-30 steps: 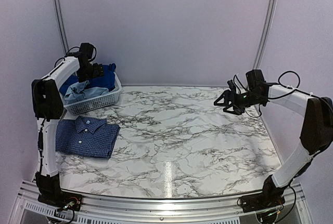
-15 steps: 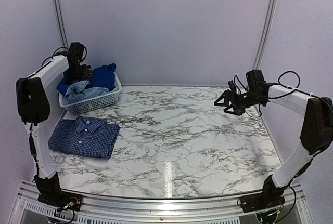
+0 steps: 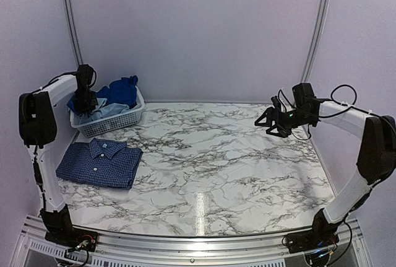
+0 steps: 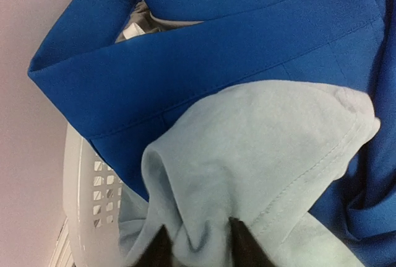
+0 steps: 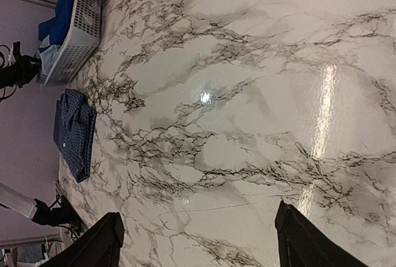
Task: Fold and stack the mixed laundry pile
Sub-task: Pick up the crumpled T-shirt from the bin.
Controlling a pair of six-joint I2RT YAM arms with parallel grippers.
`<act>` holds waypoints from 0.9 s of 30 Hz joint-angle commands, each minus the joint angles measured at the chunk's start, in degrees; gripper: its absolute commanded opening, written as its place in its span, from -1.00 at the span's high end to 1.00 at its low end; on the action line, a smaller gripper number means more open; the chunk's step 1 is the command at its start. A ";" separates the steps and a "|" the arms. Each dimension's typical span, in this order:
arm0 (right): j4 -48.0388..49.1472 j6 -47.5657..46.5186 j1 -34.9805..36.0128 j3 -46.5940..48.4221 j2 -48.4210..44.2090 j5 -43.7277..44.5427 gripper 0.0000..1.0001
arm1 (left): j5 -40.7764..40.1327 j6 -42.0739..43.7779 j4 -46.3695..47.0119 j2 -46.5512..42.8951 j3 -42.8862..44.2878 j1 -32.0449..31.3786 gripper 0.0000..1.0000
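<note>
The laundry pile lies in a white slatted basket (image 3: pixel 119 122) at the back left. Royal blue clothes (image 3: pixel 122 91) fill its far side and a pale blue T-shirt (image 3: pixel 104 112) lies at the front. My left gripper (image 3: pixel 85 105) is down in the basket's left end. In the left wrist view it (image 4: pixel 198 242) pinches a raised fold of the pale blue T-shirt (image 4: pixel 266 155), with the royal blue clothes (image 4: pixel 216 56) behind. A folded navy check shirt (image 3: pixel 99 163) lies flat on the table in front of the basket. My right gripper (image 3: pixel 265 121) hovers open over the right rear of the table.
The marble table (image 3: pixel 216 155) stretches between the arms. In the right wrist view, the gripper (image 5: pixel 198 242) frames bare marble, with the basket (image 5: pixel 77 38) and navy shirt (image 5: pixel 74 132) far off. Walls close in behind and on both sides.
My left arm has swung left and dropped into the basket's left end, and its jaws have closed from wide open onto the pale blue fabric. The right arm has not moved.
</note>
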 commanded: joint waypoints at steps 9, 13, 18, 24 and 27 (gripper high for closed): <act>0.99 -0.97 0.22 1.23 -1.16 -1.18 -0.61 | 5.56 -0.61 2.77 -12.75 8.56 -1.04 1.00; 1.39 -1.06 0.18 1.23 -1.23 -1.70 -0.61 | 9.26 -2.54 5.32 -13.94 17.64 -2.01 1.00; 1.50 -1.16 0.21 1.65 -1.52 -2.22 -0.61 | 11.08 -3.69 8.90 -12.10 32.07 -5.56 1.00; 0.82 -1.68 0.24 1.95 -2.57 -2.24 -0.61 | 14.29 -5.77 20.04 -15.11 33.38 -7.53 1.00; 0.68 -1.75 0.23 1.68 -2.89 -2.35 -0.61 | 16.61 -7.11 25.33 -16.50 33.34 -8.53 1.00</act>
